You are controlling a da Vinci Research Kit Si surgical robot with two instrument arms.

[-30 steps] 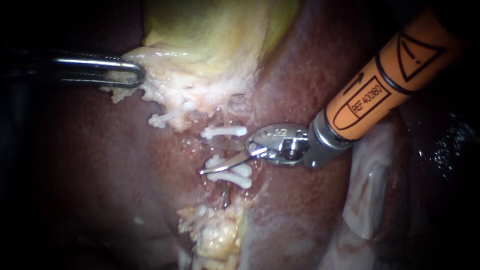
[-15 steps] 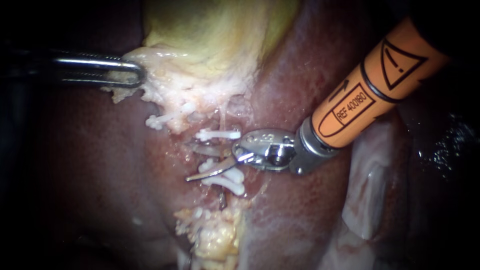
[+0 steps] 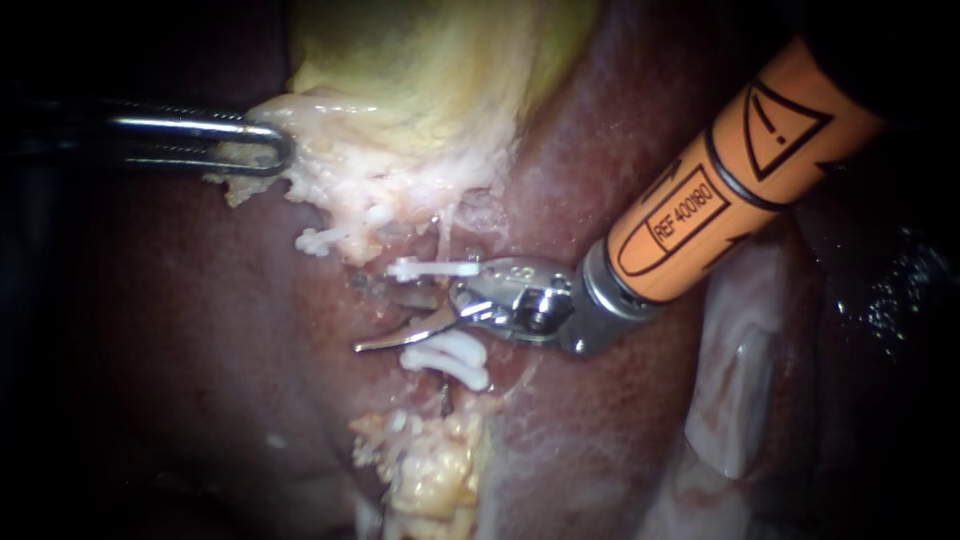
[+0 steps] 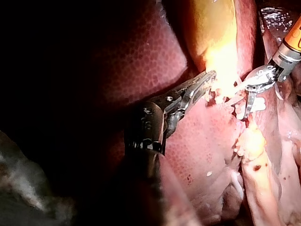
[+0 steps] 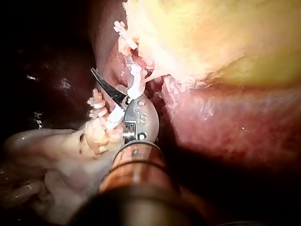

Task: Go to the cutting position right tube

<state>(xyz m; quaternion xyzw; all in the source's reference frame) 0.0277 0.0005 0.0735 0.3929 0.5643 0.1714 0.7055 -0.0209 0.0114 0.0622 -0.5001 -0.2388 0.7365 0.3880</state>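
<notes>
My right instrument point(image 3: 375, 316), on an orange shaft, reaches in to the tube. Its two blades stand open, one above and one below the short stretch of tube point(image 3: 428, 305) between the white clips. The upper clip point(image 3: 435, 268) lies just over the blades, and two lower clips point(image 3: 452, 358) just under them. In the right wrist view one dark blade point(image 5: 106, 87) shows beside a clip point(image 5: 135, 84). My left instrument point(image 3: 255, 150) is shut on the pale edge of the gallbladder point(image 3: 430, 60) and holds it to the left; the left wrist view shows these jaws point(image 4: 203, 84) on the same tissue.
Dark red liver point(image 3: 200, 330) lies around the tube. Another clip point(image 3: 322, 240) sits on a strand to the left. Yellow fatty tissue point(image 3: 430, 475) lies below the clips, and pale tissue point(image 3: 740, 360) lies under the orange shaft.
My right instrument has slid to the left, further across the tube between the clips, and both blades now show with a gap. The left instrument has held still.
</notes>
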